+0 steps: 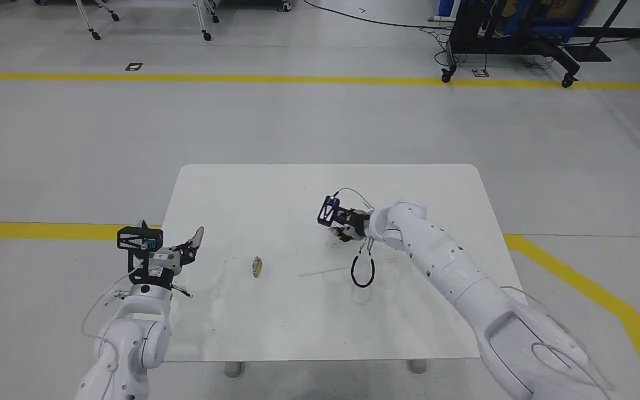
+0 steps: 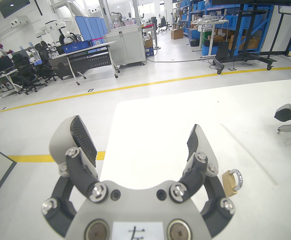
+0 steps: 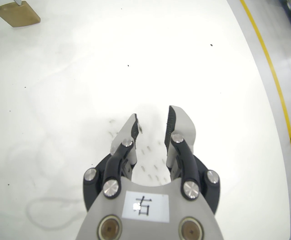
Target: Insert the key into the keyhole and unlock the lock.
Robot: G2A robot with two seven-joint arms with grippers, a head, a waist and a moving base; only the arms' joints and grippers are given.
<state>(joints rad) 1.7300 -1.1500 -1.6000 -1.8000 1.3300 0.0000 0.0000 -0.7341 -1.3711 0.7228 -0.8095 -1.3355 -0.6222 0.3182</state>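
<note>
The left end effector (image 1: 190, 243) (image 2: 136, 127) sits nearest, at the bench's (image 1: 400, 190) (image 2: 159, 118) near left edge. Its fingers (image 2: 83, 138) are spread wide with nothing between them; in the left wrist view one finger hangs over the floor and the other over the white top. Just beyond it, toward the bench's middle, the lock (image 1: 257, 265) (image 2: 228, 185) lies flat on the surface. It has a brass body and a silver shackle, and it touches neither arm. Farther on, about mid-bench, the right end effector (image 1: 343, 225) (image 3: 154, 113) is held low over the bench (image 3: 91, 68), well apart from the lock (image 3: 19, 14). Its fingers (image 3: 179, 122) stand at a narrow gap, and bare bench shows between them. A small pale bit (image 3: 140, 129) clings to the tip of one pad; I cannot tell what it is.
</note>
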